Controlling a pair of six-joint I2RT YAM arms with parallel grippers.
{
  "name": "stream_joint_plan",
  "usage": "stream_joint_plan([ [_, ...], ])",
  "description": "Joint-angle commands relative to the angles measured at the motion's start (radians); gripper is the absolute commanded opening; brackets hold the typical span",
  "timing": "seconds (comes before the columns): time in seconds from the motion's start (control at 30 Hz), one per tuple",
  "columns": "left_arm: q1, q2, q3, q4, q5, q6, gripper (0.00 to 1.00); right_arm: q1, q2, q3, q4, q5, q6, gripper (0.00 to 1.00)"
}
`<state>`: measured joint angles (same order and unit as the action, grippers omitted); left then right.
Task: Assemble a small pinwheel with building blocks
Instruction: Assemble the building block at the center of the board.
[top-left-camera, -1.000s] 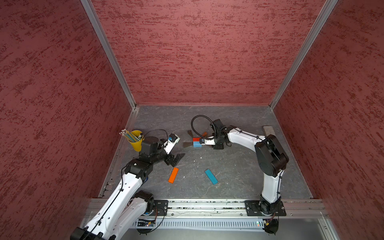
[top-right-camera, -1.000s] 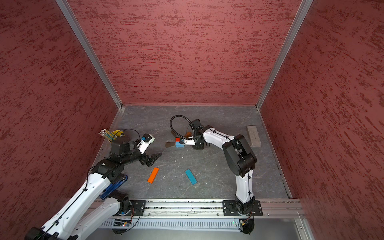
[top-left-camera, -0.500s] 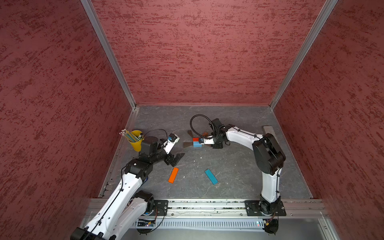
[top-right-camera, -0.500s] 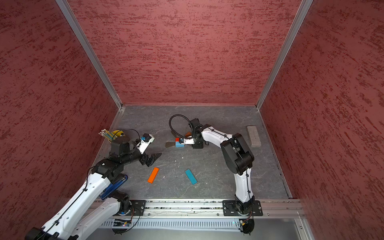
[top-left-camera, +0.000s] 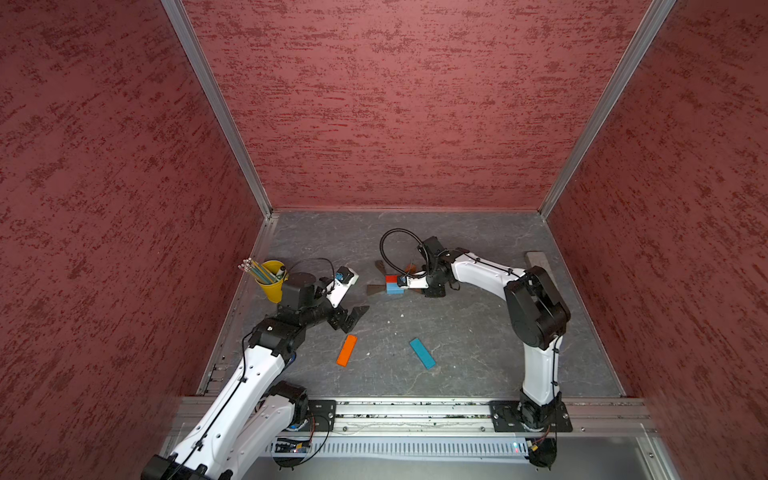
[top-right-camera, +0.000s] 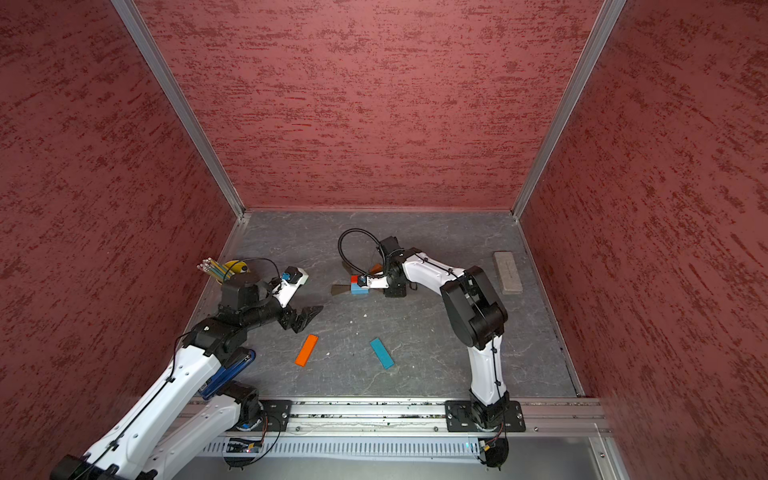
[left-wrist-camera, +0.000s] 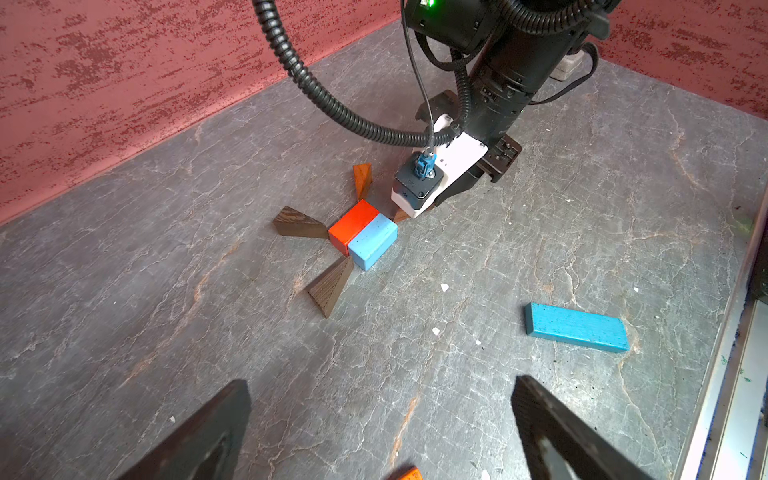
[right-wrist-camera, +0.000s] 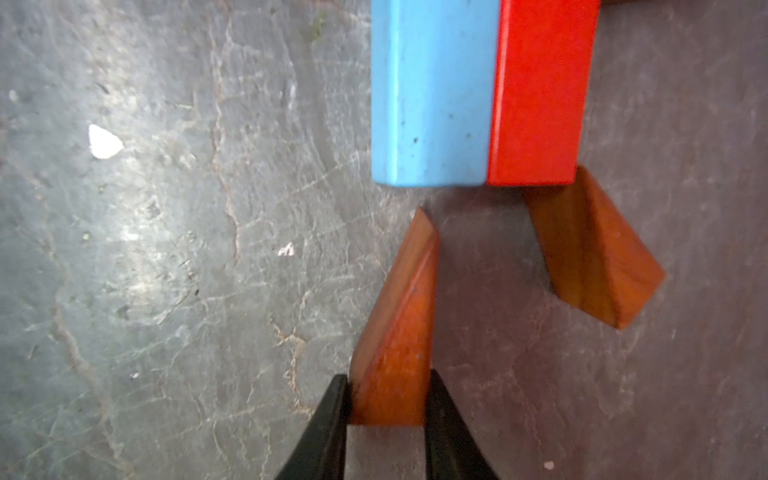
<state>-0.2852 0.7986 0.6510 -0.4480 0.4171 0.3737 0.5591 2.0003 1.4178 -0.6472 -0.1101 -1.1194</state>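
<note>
The right jaws are pinching an orange-brown wedge (right-wrist-camera: 395, 332) by its broad end, its tip pointing at the red-and-blue cube (right-wrist-camera: 478, 91) and stopping just short of the blue half. A second orange-brown wedge (right-wrist-camera: 594, 257) is touching the cube's red corner. Two dark brown wedges (left-wrist-camera: 297, 222) are lying with their tips against the cube's opposite side. The blue bar (top-left-camera: 422, 353) and orange bar (top-left-camera: 347, 350) are lying flat on the counter (top-left-camera: 457, 324), well apart from the cube. The left jaws are standing wide apart with nothing between them, well apart from the cube
</note>
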Motion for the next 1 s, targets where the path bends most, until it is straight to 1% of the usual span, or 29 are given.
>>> stream_joint_plan([
  [0.0,0.006,-0.004,0.015,0.016,0.002,-0.006,1.00,-0.005,0.019,0.032,-0.034,-0.039,-0.056,0.31],
  [0.67,0.007,-0.003,0.016,0.015,-0.003,-0.007,1.00,0.002,0.039,0.048,-0.050,-0.040,-0.060,0.32],
  [0.97,0.007,-0.002,0.016,0.015,-0.001,-0.007,1.00,0.003,0.047,0.052,-0.048,-0.037,-0.058,0.34],
])
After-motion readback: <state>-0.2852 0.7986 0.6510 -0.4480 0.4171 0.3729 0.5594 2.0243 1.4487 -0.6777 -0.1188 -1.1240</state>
